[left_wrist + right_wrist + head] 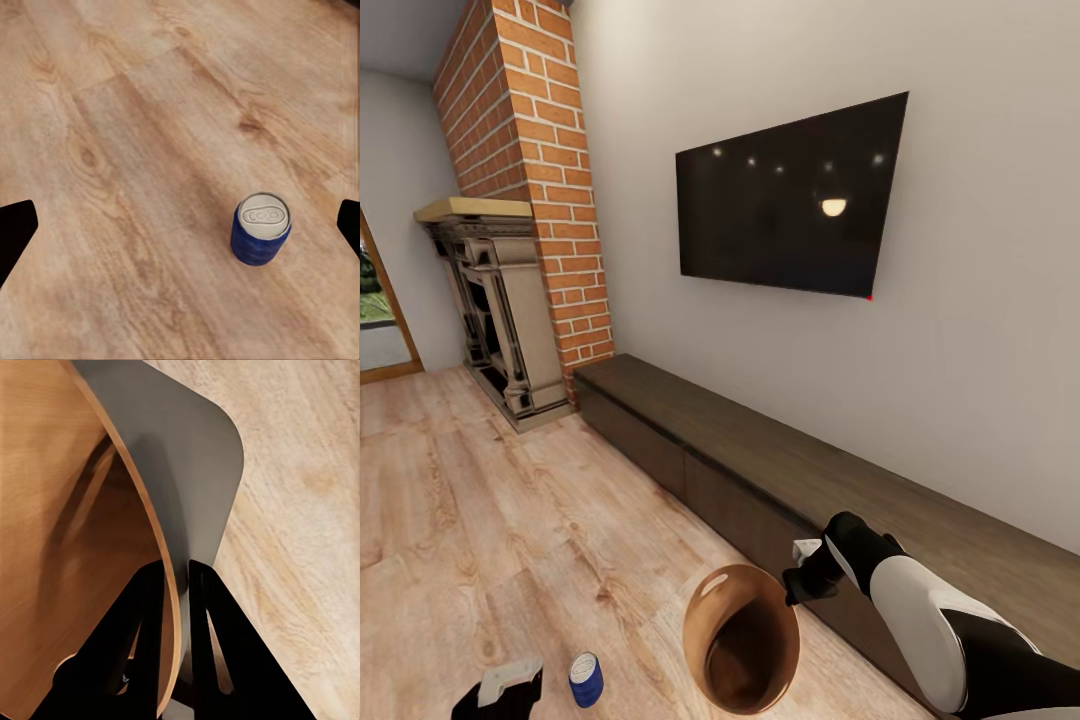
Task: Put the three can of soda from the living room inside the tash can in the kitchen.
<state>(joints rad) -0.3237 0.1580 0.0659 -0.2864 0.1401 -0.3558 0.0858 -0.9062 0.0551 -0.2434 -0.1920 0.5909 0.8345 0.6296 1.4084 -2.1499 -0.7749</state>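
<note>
Head view: we see the right tool (pixel 800 570) carrying the round tapered brown bin (pixel 745 640) above the wood floor (pixel 490 520).

Left wrist view: the left tool (pixel 180 225) is spread over the upright dark blue soda can (pixel 260 229), which sits off-centre. Closing now may topple it.

Right wrist view: the fingers (pixel 146 630) pinch the bin rim thinly, so it could slip.

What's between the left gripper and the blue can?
Nothing visible. The blue can stands upright on bare wood floor, and the left gripper hangs over it with jaws spread wide; the can sits off toward one finger.
</note>
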